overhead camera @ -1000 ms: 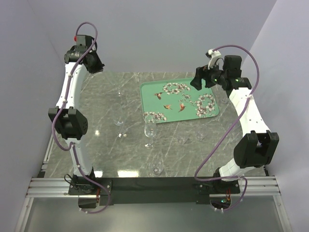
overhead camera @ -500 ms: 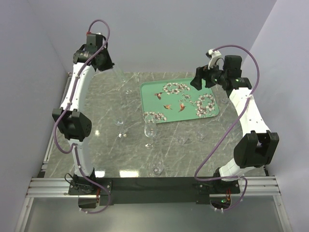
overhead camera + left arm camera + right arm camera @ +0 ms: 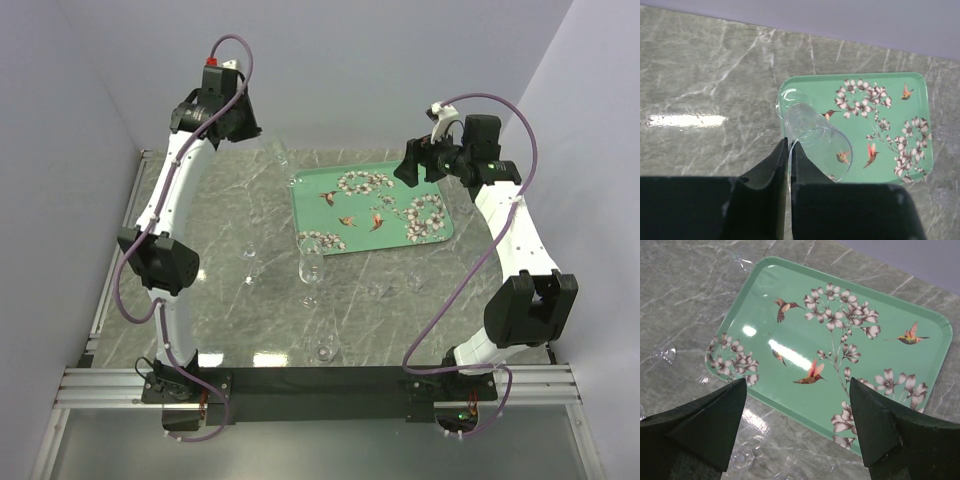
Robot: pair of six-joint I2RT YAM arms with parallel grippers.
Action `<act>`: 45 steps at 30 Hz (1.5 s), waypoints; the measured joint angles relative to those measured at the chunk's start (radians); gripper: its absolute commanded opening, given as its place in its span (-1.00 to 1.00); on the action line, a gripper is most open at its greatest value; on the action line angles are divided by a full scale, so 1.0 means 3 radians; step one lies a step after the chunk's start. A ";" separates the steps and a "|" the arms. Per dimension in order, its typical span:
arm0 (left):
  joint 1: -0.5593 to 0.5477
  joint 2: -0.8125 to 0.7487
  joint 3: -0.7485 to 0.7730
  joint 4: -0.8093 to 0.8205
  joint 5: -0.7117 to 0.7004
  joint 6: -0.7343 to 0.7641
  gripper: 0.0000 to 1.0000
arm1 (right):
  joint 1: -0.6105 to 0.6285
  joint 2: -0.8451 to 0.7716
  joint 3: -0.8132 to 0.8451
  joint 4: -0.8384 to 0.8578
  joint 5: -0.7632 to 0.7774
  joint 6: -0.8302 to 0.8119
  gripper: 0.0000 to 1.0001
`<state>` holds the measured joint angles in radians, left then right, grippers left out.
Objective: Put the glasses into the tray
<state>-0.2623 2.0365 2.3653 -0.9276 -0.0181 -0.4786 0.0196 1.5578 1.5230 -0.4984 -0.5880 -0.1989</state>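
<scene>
Clear smooth glass (image 3: 816, 144); glossy teal rounded-corner tray (image 3: 816, 88).

part of the glass (image 3: 815, 137) rim is hidden behind the left jaws.

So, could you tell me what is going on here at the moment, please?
The left fingers are shut on a clear glass, held in the air by the far left corner of the tray. The right fingers hover open and empty above the tray. No glass sits in the tray yet, and several other glasses stand on the marble table in front of it.
</scene>
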 measured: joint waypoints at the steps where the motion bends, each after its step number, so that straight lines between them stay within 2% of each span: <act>1: -0.0025 0.0000 0.0008 0.0009 0.0008 -0.0006 -0.99 | 0.0000 0.0000 -0.0005 0.0001 0.0000 0.0000 0.78; 23: -0.0429 0.0159 0.0122 -0.0036 -0.0084 -0.0001 -0.99 | -0.0024 0.0004 -0.0107 0.0011 -0.0010 -0.0001 0.77; 45: -0.0568 0.0300 0.0127 -0.0140 -0.0303 0.0134 -0.99 | -0.0024 0.0004 -0.0107 0.0013 -0.0027 0.0000 0.77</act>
<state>-0.4328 2.1265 2.4035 -0.9695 -0.1089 -0.4385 0.0124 1.5589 1.4910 -0.4946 -0.5961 -0.1989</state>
